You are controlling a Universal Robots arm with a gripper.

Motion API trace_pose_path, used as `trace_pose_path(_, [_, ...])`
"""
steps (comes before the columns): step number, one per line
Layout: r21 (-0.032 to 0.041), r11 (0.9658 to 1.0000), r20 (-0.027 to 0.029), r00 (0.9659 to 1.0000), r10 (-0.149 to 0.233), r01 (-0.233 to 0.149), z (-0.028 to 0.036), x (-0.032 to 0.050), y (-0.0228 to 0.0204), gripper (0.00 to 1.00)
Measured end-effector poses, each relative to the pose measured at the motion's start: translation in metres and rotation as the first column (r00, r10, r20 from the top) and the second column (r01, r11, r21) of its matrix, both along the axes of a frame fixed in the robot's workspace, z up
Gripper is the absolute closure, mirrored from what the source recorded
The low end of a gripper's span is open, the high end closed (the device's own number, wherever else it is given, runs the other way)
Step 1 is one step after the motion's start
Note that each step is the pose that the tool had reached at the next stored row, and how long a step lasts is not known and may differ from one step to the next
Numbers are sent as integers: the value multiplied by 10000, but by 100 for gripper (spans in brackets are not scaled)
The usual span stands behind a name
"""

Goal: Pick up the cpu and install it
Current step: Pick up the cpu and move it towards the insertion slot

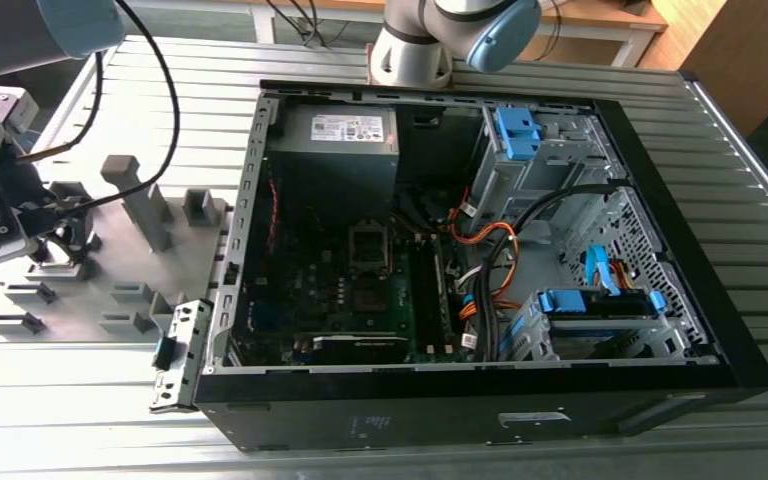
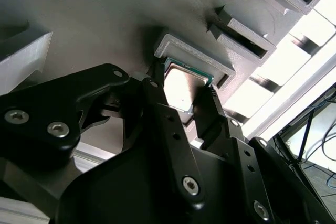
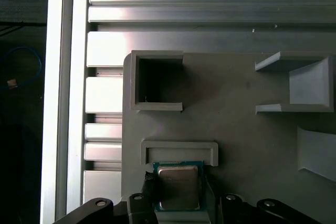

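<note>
cpu (image 3: 178,187) — in grey fixture (image 3: 179,148), pincer (image 2: 181,92) astride it

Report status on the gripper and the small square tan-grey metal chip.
Gripper down at the small square tan-grey cpu, grip unconfirmed. Chip seated in its grey plastic holder. No obstruction seen around it.
</note>
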State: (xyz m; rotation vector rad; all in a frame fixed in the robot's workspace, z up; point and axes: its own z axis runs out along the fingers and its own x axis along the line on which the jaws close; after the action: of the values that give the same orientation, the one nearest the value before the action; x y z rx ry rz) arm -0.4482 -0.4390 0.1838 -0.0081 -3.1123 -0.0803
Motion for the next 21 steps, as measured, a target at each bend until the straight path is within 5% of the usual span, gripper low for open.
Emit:
trace_pose_path(13, [0,10000,0,10000,-12,12,-1,0,0,46])
trace_pose_path(21, [1,9988,0,9988,-492,492,-3,0,0,46])
